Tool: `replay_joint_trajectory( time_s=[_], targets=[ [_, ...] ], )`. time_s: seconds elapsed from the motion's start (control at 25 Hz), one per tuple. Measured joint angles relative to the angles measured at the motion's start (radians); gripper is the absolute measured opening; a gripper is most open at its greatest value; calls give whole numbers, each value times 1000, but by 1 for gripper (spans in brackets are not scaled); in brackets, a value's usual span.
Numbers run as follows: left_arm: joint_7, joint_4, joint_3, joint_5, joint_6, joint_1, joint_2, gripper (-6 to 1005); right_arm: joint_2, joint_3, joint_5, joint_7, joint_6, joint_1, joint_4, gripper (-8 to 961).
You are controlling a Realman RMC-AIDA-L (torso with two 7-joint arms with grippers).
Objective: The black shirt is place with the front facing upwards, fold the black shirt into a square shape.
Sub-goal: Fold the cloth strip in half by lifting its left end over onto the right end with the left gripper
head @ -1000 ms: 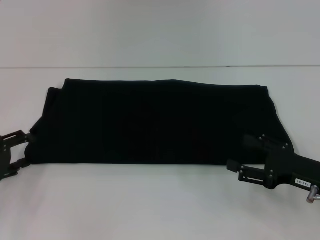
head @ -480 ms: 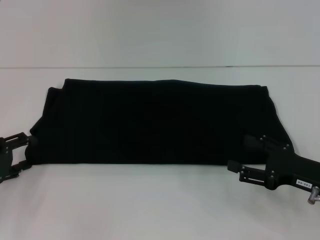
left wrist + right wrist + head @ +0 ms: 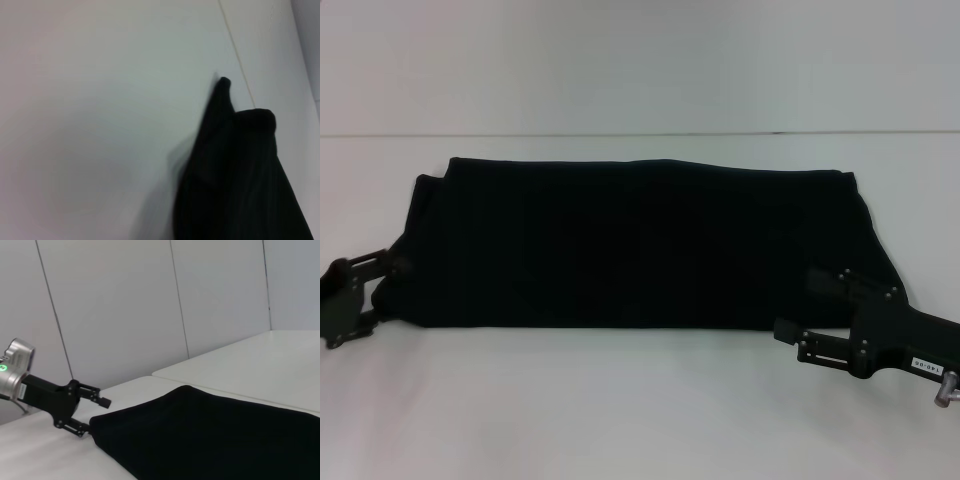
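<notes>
**Inspector:** Shirt status: it lies flat on the white counter as a wide black band, already folded once lengthwise by the look of it, with no lettering showing. Its long near edge runs straight from one hand to the other.

**Clerk:** And the hands?

**Inspector:** Left hand sits at the shirt's left end, at the near corner, its two fingers spread apart with the cloth edge at or between them. Released, in my reading; it grips nothing that I can confirm. The right wrist view shows that same left hand from across the shirt, fingers apart, the lower one touching the cloth corner. Right hand rests at the shirt's right near corner, fingers apart, one over the cloth and one just off its edge on the counter. Also not clamped.

**Clerk:** Which step is this?

**Inspector:** Judged from the layout, the lengthwise fold is done and the crosswise fold is pending. Both hands are placed to take an end each.

**Clerk:** What does the next move require?

**Inspector:** Each hand must close on all layers at its corner, not only the top one. Then one end must be carried over the shirt toward the other, edges matched, to bring the band nearer a square.
</notes>
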Motion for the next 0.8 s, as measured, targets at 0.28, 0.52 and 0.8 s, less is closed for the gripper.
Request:
replay_joint_trajectory(
  time_s=[0.28, 0.52, 0.8],
  targets=[
    [30, -32, 21, 2, -36, -45, -3, 772, 1, 0, 0, 0, -13, 0, 0, 936],
    [41, -22, 27, 2, -39, -42, -2, 767, 2, 3, 0, 0, -13, 0, 0, 936],
    [80, -4, 76, 12, -53, -45, -12, 472, 2, 15, 1, 0, -22, 3, 0, 936]
  ],
)
